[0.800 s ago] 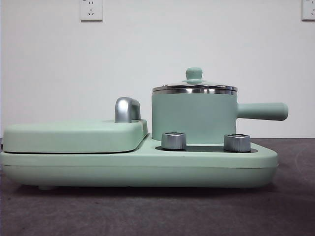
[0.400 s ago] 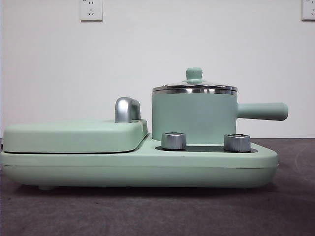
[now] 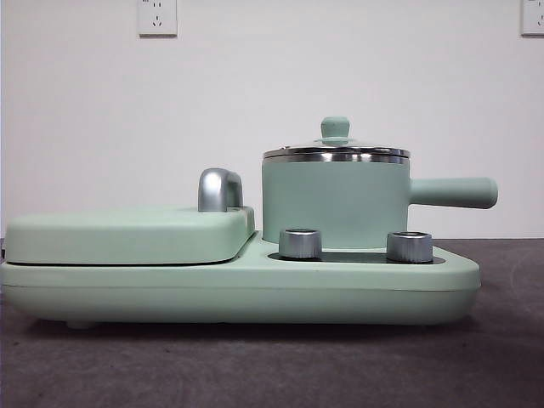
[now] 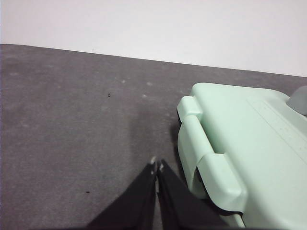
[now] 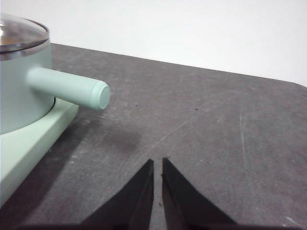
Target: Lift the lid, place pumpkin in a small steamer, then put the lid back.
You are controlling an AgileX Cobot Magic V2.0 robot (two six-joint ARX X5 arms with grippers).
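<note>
Small steamer (image 3: 336, 200) upright, long handle level, rightward.

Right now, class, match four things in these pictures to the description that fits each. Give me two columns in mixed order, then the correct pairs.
Column A
1. lid
2. small steamer
3. left gripper
4. griddle cover

Column B
a. wide, flat, with a chrome handle
b. stands on the appliance base, side handle sticking out
c. sits on the pot, mint green knob on top
d. jaws shut, over bare table beside the appliance

Pairs: 1-c, 2-b, 3-d, 4-a
</note>
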